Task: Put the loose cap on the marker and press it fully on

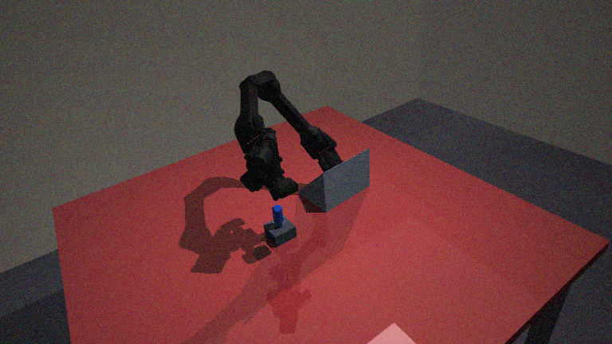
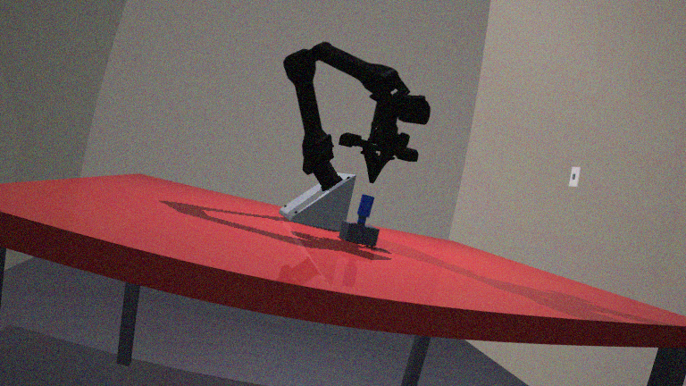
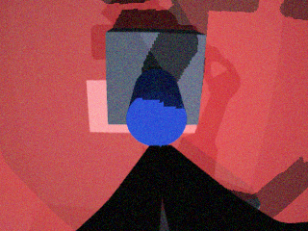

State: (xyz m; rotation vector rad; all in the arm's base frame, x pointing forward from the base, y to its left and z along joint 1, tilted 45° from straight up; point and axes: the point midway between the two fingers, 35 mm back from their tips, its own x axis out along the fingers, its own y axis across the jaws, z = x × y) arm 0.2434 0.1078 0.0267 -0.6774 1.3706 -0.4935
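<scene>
The blue cap [image 1: 277, 212] [image 2: 365, 205] [image 3: 156, 121] sits upright on top of the marker, whose narrower part [image 2: 361, 220] shows below it. Whether the cap is fully pressed on cannot be told. The marker stands in the grey holder block [image 1: 284, 234] [image 2: 357, 234] [image 3: 120, 72] on the table. My gripper [image 1: 276, 197] [image 2: 372, 180] [image 3: 160, 156] is shut with its fingertips together and nothing between them. It points down above the cap, with a gap between the tips and the cap top in the exterior view.
The grey wedge-shaped arm base [image 1: 348, 182] [image 2: 326, 211] stands close behind the holder block on the red table [image 1: 451, 259] [image 2: 202, 260]. Shadows of the arm fall across the table. A pale bright patch [image 1: 391, 336] shows at the bottom of the top view.
</scene>
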